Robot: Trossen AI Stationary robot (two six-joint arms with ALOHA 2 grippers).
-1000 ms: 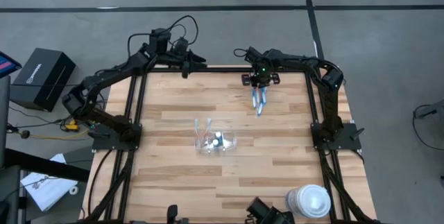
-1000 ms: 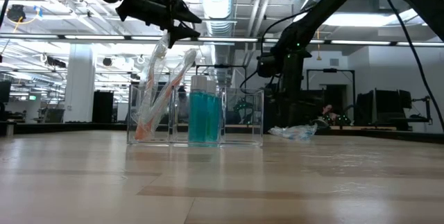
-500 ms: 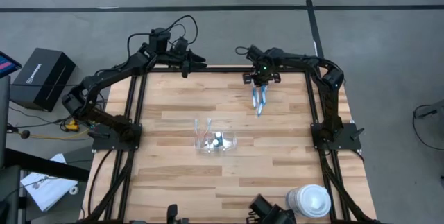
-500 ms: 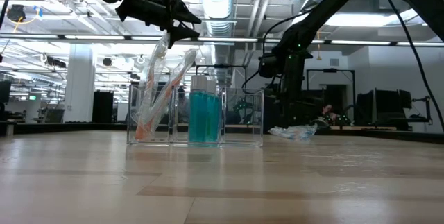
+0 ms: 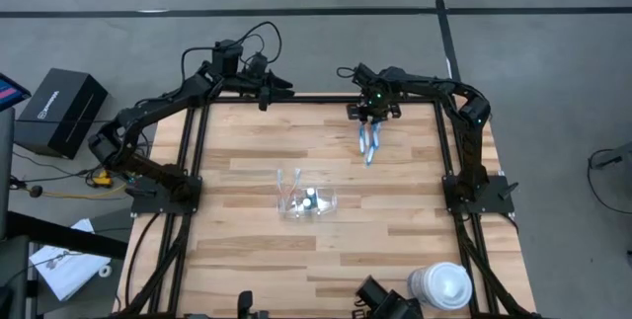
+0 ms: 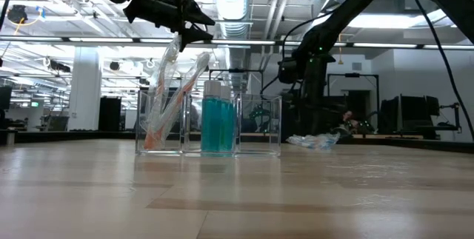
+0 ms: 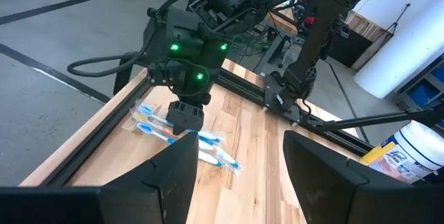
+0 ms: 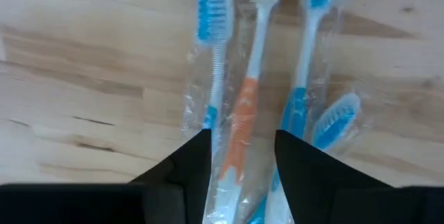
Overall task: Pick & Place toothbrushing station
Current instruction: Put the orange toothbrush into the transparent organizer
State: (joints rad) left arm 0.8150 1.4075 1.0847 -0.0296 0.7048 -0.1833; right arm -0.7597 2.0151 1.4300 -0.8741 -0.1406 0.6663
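since a second ago the right gripper (image 5: 371,119) has edged slightly toward the table's far edge and stayed low over the loose toothbrushes (image 5: 368,144); nothing else on the table has shifted. its fingers (image 8: 182,172) stand a little apart over the orange-handled brush (image 8: 243,123), and they hold nothing. the brushes, blue, white and orange in clear wrappers, lie side by side on the wooden table (image 5: 247,250) near its far edge, just below that gripper. the clear holder (image 6: 208,123) sits near the table's middle, well apart from them, with wrapped toothbrushes (image 6: 170,95) leaning in one compartment and blue-green tubes (image 6: 219,119) upright in the next. the left gripper (image 5: 286,86) waits at the far edge, raised, with its fingers (image 7: 166,175) spread wide and empty. a white lidded container (image 5: 440,286) stands at the near right corner.
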